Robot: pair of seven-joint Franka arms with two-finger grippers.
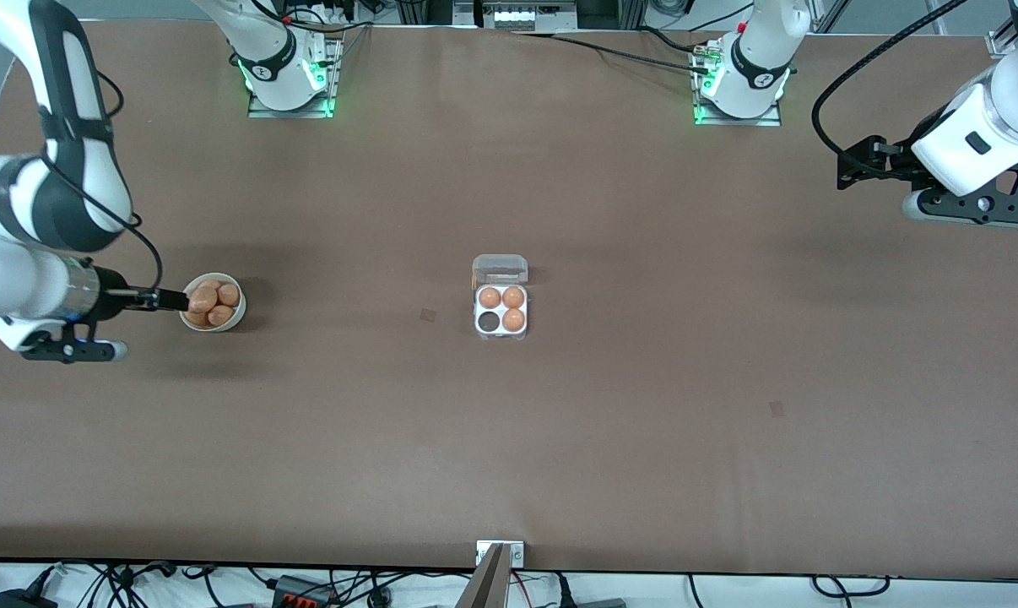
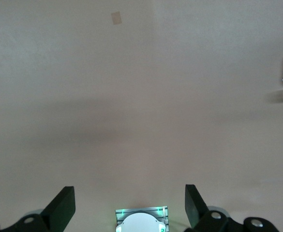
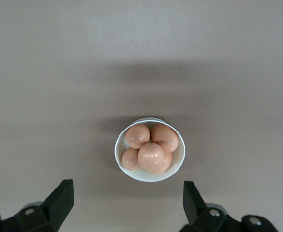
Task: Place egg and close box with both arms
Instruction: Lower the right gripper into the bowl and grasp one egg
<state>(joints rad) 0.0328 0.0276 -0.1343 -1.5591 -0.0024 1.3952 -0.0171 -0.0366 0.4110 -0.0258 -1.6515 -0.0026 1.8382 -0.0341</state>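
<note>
- Right wrist view has the right pincer (image 3: 124, 205) hanging spread wide and empty above the white bowl (image 3: 122, 162), where the eggs (image 3: 150, 147) sit heaped against one another.
- Trouble spot one: the top egg (image 3: 151, 155) rests on its neighbours, so a finger coming down off-centre could nudge the heap and roll an egg away, or catch two at once.
- Smooth, rounded shell, too; a pinch away from the widest part may squirt it out, and a hard squeeze could crack it.
- Over in the middle of the table (image 1: 644, 422), well apart from the bowl, the box (image 1: 500, 311) stands with its lid (image 1: 500, 269) flung back; three cells filled, one empty cell (image 1: 489, 321) on the side nearer the front camera.
- Drop the egg off that cell and it lands on a neighbour or the rim and rolls off.
- Left pincer (image 2: 129, 208) waits released and empty, up over bare table at its own end.
- Closing looks tricky: the light carton may slide if the lid is pushed with nothing steadying the base.
</note>
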